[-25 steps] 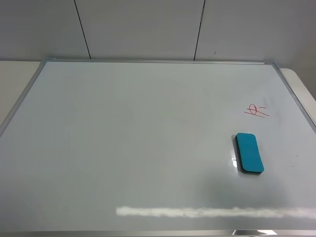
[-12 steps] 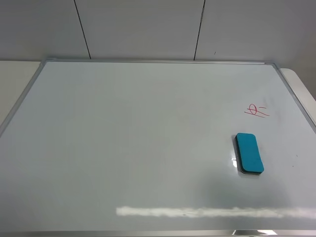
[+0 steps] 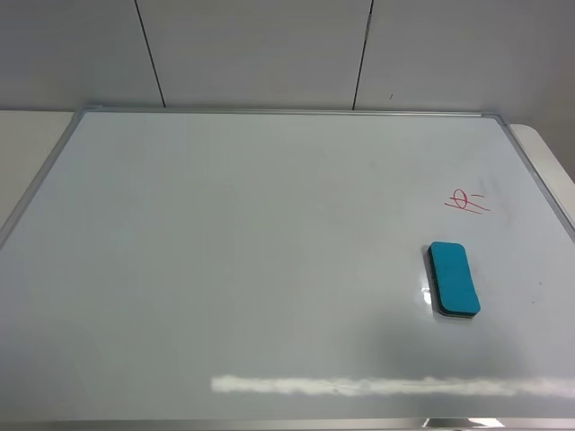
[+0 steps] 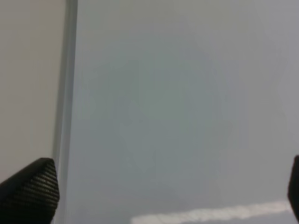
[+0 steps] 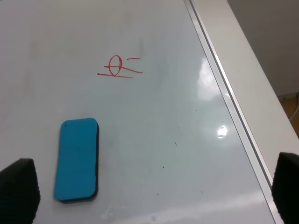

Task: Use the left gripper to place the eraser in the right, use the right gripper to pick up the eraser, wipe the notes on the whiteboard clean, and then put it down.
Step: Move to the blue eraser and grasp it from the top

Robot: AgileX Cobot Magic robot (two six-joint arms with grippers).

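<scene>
Pale grey wall panels [image 3: 260,49] with thin dark seams stand behind a large glossy white rectangular whiteboard [image 3: 252,260], which fills most of the high view inside its thin silver metal frame [image 3: 287,111]. Neither arm shows in that view.

The left gripper [image 4: 161,191] appears only in its own wrist view. It shows as two black, finely textured fingertips [image 4: 29,191] cut off at the picture's corners. They are spread wide over bare board near the frame and hold nothing, and the whole view is soft and blurred.

The right gripper [image 5: 152,191] is likewise seen only as two dark blurred tips at the corners of its wrist view. They are set wide apart and empty above the board.

A small teal-blue oblong eraser [image 3: 453,279] with rounded corners and a thin dark felt base lies flat on the board, toward the right of the high view. It is near the small red marker notes [image 3: 467,201], a circle crossed by short strokes, but apart from them.

Compared with a second ago, the eraser, the notes and the glare streak [image 3: 359,386] sit exactly as they did.
</scene>
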